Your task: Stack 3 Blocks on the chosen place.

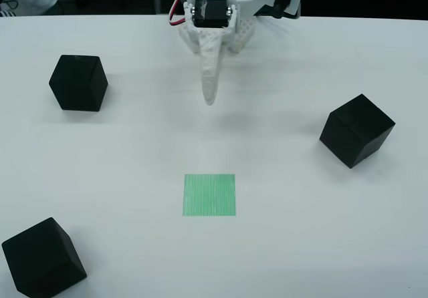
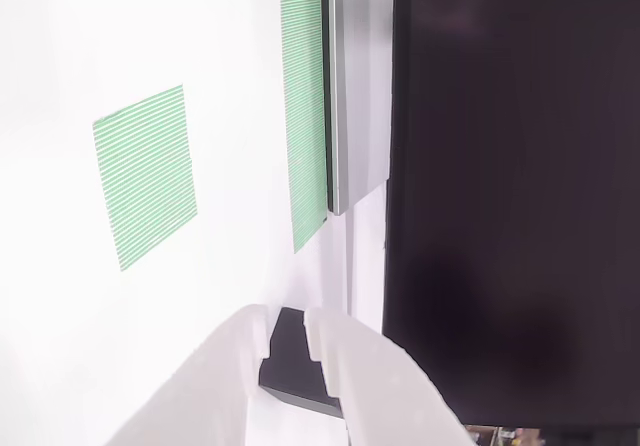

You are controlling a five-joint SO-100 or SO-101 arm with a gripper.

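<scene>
Hovering fingers: the white fingers (image 1: 210, 96) hang above the bare worktop (image 1: 134, 151) at the far middle of the overhead view, tips pointing down and toward the camera, holding nothing.
Finger state: in the wrist view the two fingers (image 2: 290, 331) stand a narrow gap apart, nothing gripped; a dark block corner (image 2: 290, 351) peeks through the gap, and I cannot tell which cube it is.
Green square: the chosen place (image 1: 209, 194) lies straight ahead of the fingertips, nearer the camera in the overhead view, flat and empty, nothing stacked yet.
Left block: one black cube (image 1: 79, 82) sits to the left of the fingers, roughly level with them, well apart.
Right block: a second cube (image 1: 356, 130) sits to the right, turned corner-on, also well apart.
Near block: the third cube (image 1: 43, 258) waits at the bottom-left corner, farthest from the fingers.
Key relation: every cube lies sideways of the fingers, not ahead, so the coming move likely swings left or right first; the left and right cubes look about equally reachable.
Long axis: none to speak of, cubes; the right one's turn would call for a wrist twist.
Open room: wide clear worktop around each cube and the square.
Edges: the near block sits close to the picture's lower-left border.
Progress: judged at the start, no block placed.
</scene>
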